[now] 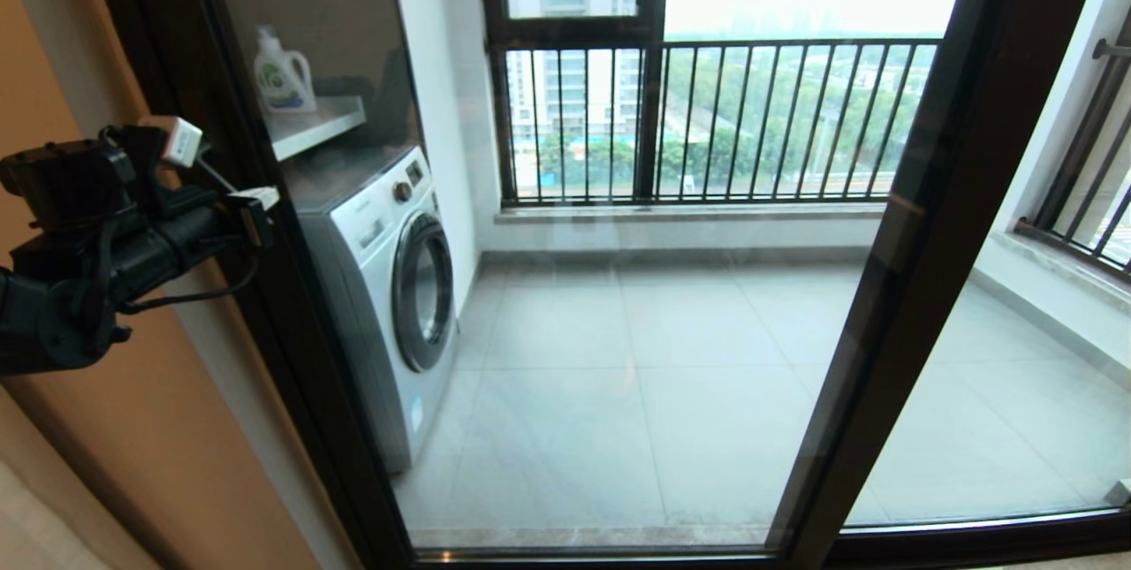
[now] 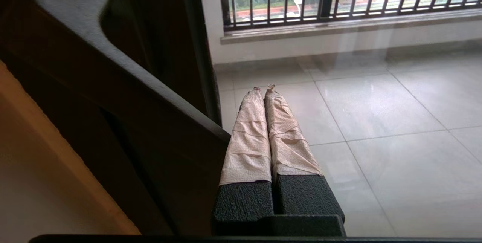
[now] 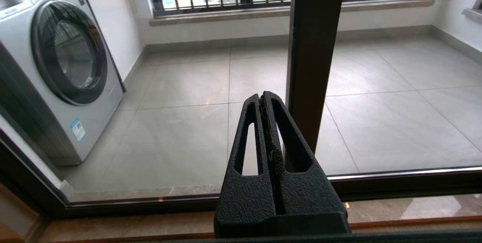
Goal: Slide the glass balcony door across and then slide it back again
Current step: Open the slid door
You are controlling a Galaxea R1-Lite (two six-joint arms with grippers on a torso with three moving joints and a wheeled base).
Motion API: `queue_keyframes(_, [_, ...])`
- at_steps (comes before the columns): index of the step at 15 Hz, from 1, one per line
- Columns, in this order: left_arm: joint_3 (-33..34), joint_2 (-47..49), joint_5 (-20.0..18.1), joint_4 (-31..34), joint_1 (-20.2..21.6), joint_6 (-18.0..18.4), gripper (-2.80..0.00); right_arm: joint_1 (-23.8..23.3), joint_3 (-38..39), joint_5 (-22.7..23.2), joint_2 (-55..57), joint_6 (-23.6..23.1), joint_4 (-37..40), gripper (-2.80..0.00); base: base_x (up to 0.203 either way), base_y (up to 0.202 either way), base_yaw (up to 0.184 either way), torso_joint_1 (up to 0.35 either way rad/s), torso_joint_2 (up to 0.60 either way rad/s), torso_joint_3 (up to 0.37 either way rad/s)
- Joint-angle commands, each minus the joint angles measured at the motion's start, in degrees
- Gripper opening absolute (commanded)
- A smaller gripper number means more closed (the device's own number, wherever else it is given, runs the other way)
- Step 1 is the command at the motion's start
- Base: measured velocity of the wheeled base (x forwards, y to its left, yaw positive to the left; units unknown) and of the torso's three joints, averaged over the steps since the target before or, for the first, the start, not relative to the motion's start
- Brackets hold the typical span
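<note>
The glass balcony door fills the head view, a clear pane between a dark left upright and a dark right upright. My left arm reaches to the left upright at about mid height. In the left wrist view the left gripper is shut, its tape-wrapped fingers pressed together and empty. They lie right against the glass side of the door's dark bar handle. The right gripper is shut and empty, low in front of the glass, just beside a dark upright. It is out of the head view.
Behind the glass stand a white washing machine and a shelf with a detergent bottle. A black railed window closes the balcony's far side. The door's bottom track runs along the floor. A tan wall borders the left.
</note>
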Motion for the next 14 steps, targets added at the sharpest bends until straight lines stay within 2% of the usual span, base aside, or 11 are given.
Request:
queue_keyframes(1, [0.28,0.33,0.18,-0.61,0.41,0.82,-2.8,-0.1,0.7,-0.02,0.05,-0.02,-0.05,-2.8,0.0,0.0,0.0,0.0,0.0,0.0])
queue_keyframes(8, [1.19,2.37,-0.1,-0.79,5.56,3.0,-2.8,-0.06,0.7,-0.02,0.05,-0.02,-0.06,-2.8,0.0,0.0,0.0,0.0,0.0,0.0])
queue_keyframes(14, [1.54,1.68,-0.15,-2.7,6.26,2.92,-2.8,-0.07,0.7,-0.02,0.05,-0.02,-0.14,-2.8,0.0,0.0,0.0,0.0,0.0,0.0])
